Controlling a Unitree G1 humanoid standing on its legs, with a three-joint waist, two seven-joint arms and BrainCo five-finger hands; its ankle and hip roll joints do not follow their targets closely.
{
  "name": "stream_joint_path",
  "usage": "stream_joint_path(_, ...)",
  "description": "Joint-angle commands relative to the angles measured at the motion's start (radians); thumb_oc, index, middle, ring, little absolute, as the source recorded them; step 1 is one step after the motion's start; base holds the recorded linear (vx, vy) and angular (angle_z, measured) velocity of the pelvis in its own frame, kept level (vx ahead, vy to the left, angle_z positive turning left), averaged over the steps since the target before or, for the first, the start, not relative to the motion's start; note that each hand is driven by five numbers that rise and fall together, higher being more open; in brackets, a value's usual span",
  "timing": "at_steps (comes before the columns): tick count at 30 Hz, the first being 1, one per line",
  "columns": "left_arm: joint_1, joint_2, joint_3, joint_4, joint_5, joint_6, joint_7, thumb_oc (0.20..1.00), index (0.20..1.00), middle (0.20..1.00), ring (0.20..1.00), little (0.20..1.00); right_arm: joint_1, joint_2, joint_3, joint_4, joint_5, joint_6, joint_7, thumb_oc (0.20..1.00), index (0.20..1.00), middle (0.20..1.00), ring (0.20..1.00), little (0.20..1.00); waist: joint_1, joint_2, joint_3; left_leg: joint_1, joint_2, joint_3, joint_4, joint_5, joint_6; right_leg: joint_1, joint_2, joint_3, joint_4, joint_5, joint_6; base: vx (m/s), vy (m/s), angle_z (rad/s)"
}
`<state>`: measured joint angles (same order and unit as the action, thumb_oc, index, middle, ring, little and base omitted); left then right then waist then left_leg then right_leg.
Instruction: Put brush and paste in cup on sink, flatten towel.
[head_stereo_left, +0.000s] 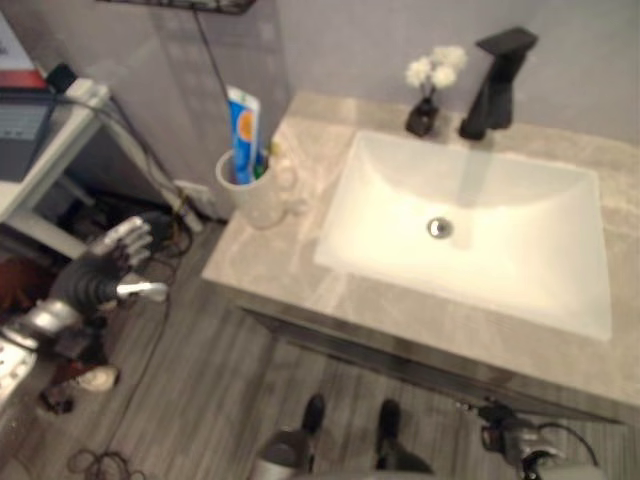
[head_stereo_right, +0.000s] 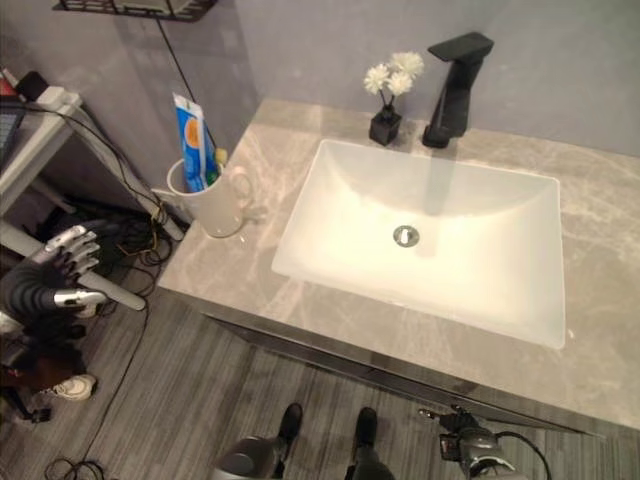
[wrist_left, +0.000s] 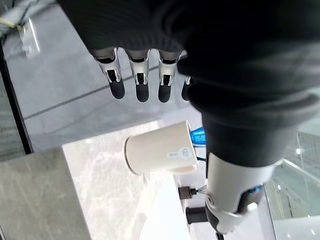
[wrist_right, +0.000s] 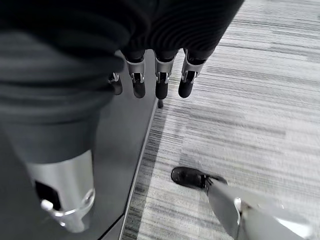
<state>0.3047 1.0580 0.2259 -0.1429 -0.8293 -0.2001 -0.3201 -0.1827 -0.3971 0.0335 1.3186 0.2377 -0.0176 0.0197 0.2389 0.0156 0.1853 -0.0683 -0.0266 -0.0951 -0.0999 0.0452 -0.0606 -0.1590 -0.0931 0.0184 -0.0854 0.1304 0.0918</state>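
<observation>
While the toothpaste (head_stereo_right: 190, 125) stands in the cup (head_stereo_right: 210, 205) on the tabletop (head_stereo_right: 250, 270), the left hand (head_stereo_right: 55, 270) hangs beside it, fingers relaxed; the right hand (wrist_right: 150, 75) likewise.

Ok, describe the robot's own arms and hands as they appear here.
The left hand has silver fingers with dark tips and a silver thumb, and its back and wrist sit under a dark ribbed cover on a silver-grey forearm. The right hand looks the same up close: a black ribbed cover, silver finger segments ending in rounded black tips, and a silver cylindrical thumb.
</observation>
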Motion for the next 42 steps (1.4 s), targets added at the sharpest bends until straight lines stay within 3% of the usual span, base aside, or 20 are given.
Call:
stream_joint_path(1, -0.023, 0.055, 0.021, 0.014, -0.048, -0.04, -0.011, 1.0, 1.0, 1.0, 1.0, 1.0, -0.02, -0.001, 0.034, -0.022, 0.001, -0.014, -0.009, 1.0, 1.0, 1.0, 1.0, 1.0, -0.008, -0.041, 0.004, 0.024, -0.033, 0.006, 0.013, -0.07, 0.061, -0.055, -0.114, 0.047, 0.035, 0.067, 0.118, -0.04, 0.05, -0.13)
stream_joint_path(3, -0.02, 0.055, 0.022, 0.01, -0.048, -0.04, -0.011, 1.0, 1.0, 1.0, 1.0, 1.0, -0.02, 0.002, 0.038, -0.024, -0.004, -0.014, -0.007, 1.0, 1.0, 1.0, 1.0, 1.0, -0.008, -0.045, 0.005, 0.025, -0.033, 0.013, 0.013, -0.073, 0.063, -0.059, -0.113, 0.053, 0.035, 0.071, 0.12, -0.02, 0.03, -0.15)
stream_joint_path(4, 0.017, 0.075, 0.052, -0.157, -0.045, -0.033, 0.013, 1.0, 1.0, 1.0, 1.0, 1.0, -0.017, 0.018, 0.05, -0.034, -0.017, -0.017, -0.008, 1.0, 1.0, 1.0, 1.0, 1.0, -0.006, -0.051, 0.007, 0.028, -0.034, 0.02, 0.013, -0.076, 0.068, -0.067, -0.109, 0.063, 0.04, 0.077, 0.12, -0.01, 0.026, -0.17)
stream_joint_path(6, 0.057, 0.062, 0.075, -0.185, -0.068, -0.033, 0.01, 0.821, 0.821, 0.821, 0.821, 0.821, -0.018, 0.027, 0.055, -0.029, -0.019, -0.017, -0.009, 1.0, 1.0, 1.0, 1.0, 1.0, -0.01, -0.058, 0.01, 0.03, -0.032, 0.031, 0.013, -0.078, 0.07, -0.075, -0.104, 0.075, 0.049, 0.08, 0.12, -0.02, 0.033, -0.22)
stream_joint_path(7, 0.07, 0.058, 0.079, -0.194, -0.073, -0.033, 0.012, 0.821, 0.821, 0.821, 0.821, 0.821, -0.021, 0.03, 0.056, -0.025, -0.02, -0.016, -0.007, 1.0, 1.0, 1.0, 1.0, 1.0, -0.008, -0.06, 0.011, 0.03, -0.03, 0.032, 0.013, -0.078, 0.07, -0.076, -0.103, 0.076, 0.051, 0.079, 0.12, -0.01, 0.016, -0.21)
stream_joint_path(8, 0.073, 0.058, 0.082, -0.195, -0.073, -0.033, 0.012, 0.736, 0.736, 0.736, 0.736, 0.736, -0.021, 0.031, 0.057, -0.024, -0.02, -0.017, -0.007, 1.0, 1.0, 1.0, 1.0, 1.0, -0.009, -0.061, 0.01, 0.03, -0.03, 0.033, 0.013, -0.078, 0.07, -0.077, -0.103, 0.077, 0.051, 0.079, 0.12, 0.0, 0.01, -0.09)
stream_joint_path(16, 0.101, 0.021, 0.07, -0.263, -0.047, -0.034, 0.05, 0.793, 0.793, 0.793, 0.793, 0.793, -0.038, 0.022, 0.069, 0.004, -0.007, -0.018, -0.021, 1.0, 1.0, 1.0, 1.0, 1.0, 0.003, -0.075, 0.005, 0.033, -0.01, 0.012, 0.013, -0.075, 0.061, -0.058, -0.093, 0.051, 0.036, 0.05, 0.108, 0.02, -0.005, -0.04)
stream_joint_path(18, 0.091, 0.023, 0.068, -0.252, -0.056, -0.036, 0.051, 0.787, 0.787, 0.787, 0.787, 0.787, -0.044, 0.017, 0.071, 0.006, -0.003, -0.018, -0.025, 1.0, 1.0, 1.0, 1.0, 1.0, 0.005, -0.075, 0.005, 0.031, -0.008, 0.009, 0.013, -0.072, 0.058, -0.057, -0.092, 0.048, 0.034, 0.048, 0.106, 0.01, -0.02, 0.06)
stream_joint_path(22, 0.072, 0.031, 0.063, -0.237, -0.057, -0.035, 0.061, 0.667, 0.667, 0.667, 0.667, 0.667, -0.051, 0.016, 0.076, 0.007, 0.0, -0.015, -0.03, 1.0, 1.0, 1.0, 1.0, 1.0, 0.009, -0.074, 0.006, 0.028, -0.004, 0.002, 0.013, -0.069, 0.053, -0.054, -0.089, 0.04, 0.028, 0.045, 0.102, 0.01, -0.025, 0.08)
stream_joint_path(26, 0.082, 0.02, 0.071, -0.24, -0.041, -0.037, 0.074, 0.718, 0.718, 0.718, 0.718, 0.718, -0.056, 0.021, 0.087, 0.005, -0.009, -0.015, -0.034, 1.0, 1.0, 1.0, 1.0, 1.0, 0.016, -0.075, 0.008, 0.023, 0.001, 0.0, 0.013, -0.065, 0.048, -0.051, -0.085, 0.034, 0.016, 0.045, 0.101, 0.01, -0.029, 0.07)
stream_joint_path(32, 0.098, -0.006, 0.089, -0.244, -0.016, -0.046, 0.093, 0.689, 0.689, 0.689, 0.689, 0.689, -0.085, 0.021, 0.096, 0.011, -0.013, -0.015, -0.045, 1.0, 1.0, 1.0, 1.0, 1.0, 0.031, -0.075, 0.008, 0.019, 0.009, 0.003, 0.013, -0.064, 0.041, -0.05, -0.082, 0.035, 0.008, 0.041, 0.098, 0.0, -0.006, 0.0)
stream_joint_path(34, 0.091, -0.013, 0.086, -0.246, -0.007, -0.049, 0.1, 0.708, 0.708, 0.708, 0.708, 0.708, -0.096, 0.019, 0.099, 0.014, -0.011, -0.014, -0.047, 1.0, 1.0, 1.0, 1.0, 1.0, 0.033, -0.075, 0.008, 0.019, 0.012, 0.003, 0.013, -0.063, 0.039, -0.049, -0.082, 0.035, 0.008, 0.041, 0.096, 0.0, 0.0, 0.0)
stream_joint_path(35, 0.091, -0.013, 0.086, -0.246, -0.006, -0.049, 0.1, 0.812, 0.812, 0.812, 0.812, 0.812, -0.096, 0.019, 0.099, 0.015, -0.011, -0.014, -0.047, 1.0, 1.0, 1.0, 1.0, 1.0, 0.033, -0.075, 0.009, 0.019, 0.012, 0.003, 0.013, -0.063, 0.039, -0.049, -0.082, 0.035, 0.008, 0.041, 0.096, 0.0, 0.0, 0.0)
stream_joint_path(36, 0.071, -0.022, 0.069, -0.241, -0.003, -0.052, 0.106, 0.696, 0.696, 0.696, 0.696, 0.696, -0.104, 0.019, 0.104, 0.015, -0.01, -0.013, -0.049, 1.0, 1.0, 1.0, 1.0, 1.0, 0.034, -0.075, 0.009, 0.018, 0.014, 0.004, 0.013, -0.063, 0.038, -0.048, -0.081, 0.035, 0.008, 0.039, 0.095, 0.0, 0.0, 0.0)
stream_joint_path(38, 0.053, -0.055, 0.054, -0.071, -0.009, -0.056, 0.089, 0.598, 0.598, 0.598, 0.598, 0.598, -0.106, -0.005, 0.089, 0.019, -0.004, -0.013, -0.042, 1.0, 1.0, 1.0, 1.0, 1.0, 0.04, -0.073, 0.011, 0.018, 0.014, 0.005, 0.013, -0.062, 0.037, -0.049, -0.08, 0.033, 0.008, 0.039, 0.094, 0.0, 0.0, 0.0)
stream_joint_path(42, 0.032, -0.062, 0.06, -0.013, -0.019, -0.058, 0.084, 0.589, 0.589, 0.589, 0.589, 0.589, -0.105, -0.021, 0.081, 0.012, 0.002, -0.017, -0.04, 1.0, 1.0, 1.0, 1.0, 1.0, 0.039, -0.07, 0.011, 0.018, 0.016, 0.008, 0.013, -0.062, 0.036, -0.05, -0.078, 0.034, 0.009, 0.04, 0.093, 0.0, 0.0, 0.0)
